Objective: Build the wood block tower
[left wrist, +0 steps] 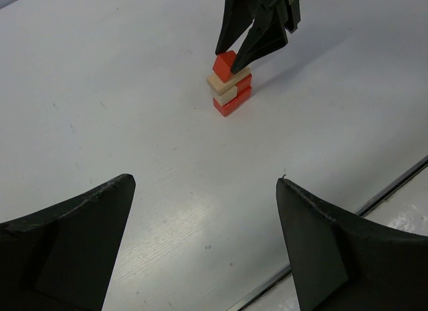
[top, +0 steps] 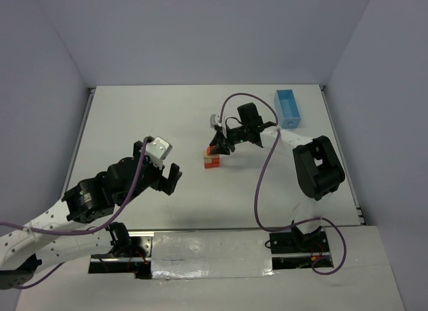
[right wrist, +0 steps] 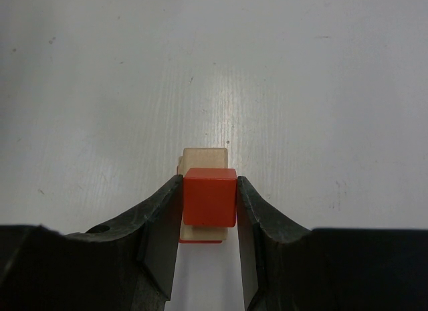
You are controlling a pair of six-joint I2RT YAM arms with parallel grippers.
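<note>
While the right gripper [right wrist: 208,184] has its jaws clenched on the top red block [right wrist: 210,198], the wood block tower [left wrist: 231,91] stands near the middle of the tabletop [top: 154,117], well apart from the light-blue tray [top: 287,107] at the far right. Stack as the left wrist view shows it: red block at the base, then tan and red pieces side by side, a tan piece above them, and the gripped red block on top. Layers are slightly staggered, not flush. The top block looks seated on the tan piece below it, but the jaw tips cover the contact line, so can't confirm. Its shape is unclear too: square face in the right wrist view, possibly a sloped top from the left wrist. The right wrist view hides most of the stack behind that block; only a tan edge beyond it and a thin tan-and-red sliver under it show. From the top view the gripper overlaps the tower's upper part, and the blocks are too small to count. The left gripper [top: 168,172] hangs left of the tower, well apart, with its jaws spread wide and nothing between them; its wrist view cuts both jaws off at the bottom edge.
</note>
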